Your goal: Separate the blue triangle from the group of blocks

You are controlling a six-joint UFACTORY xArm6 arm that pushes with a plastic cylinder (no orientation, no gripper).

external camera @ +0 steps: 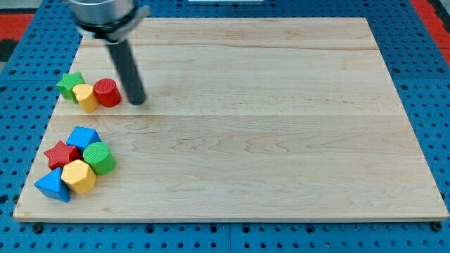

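- I carry no claw, just my tip (pixel 137 100), so nothing is held.
- On the view's left of my tip: one red cylinder (pixel 107 92) just beside it, one yellow block (pixel 86 98), one green star (pixel 69 83).
- Toward the view's bottom-left of my tip on the surface (pixel 267 126): one blue triangle (pixel 53 185), touching one yellow hexagon (pixel 79 176); one green cylinder (pixel 100 157), one red star (pixel 61 154), one blue block (pixel 83 136).

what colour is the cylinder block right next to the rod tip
Red: the red cylinder sits just left of my tip, seen in the camera view.

3 blocks (pixel 86 97) lie above 5 others (pixel 79 176) — board's (pixel 281 140) left.
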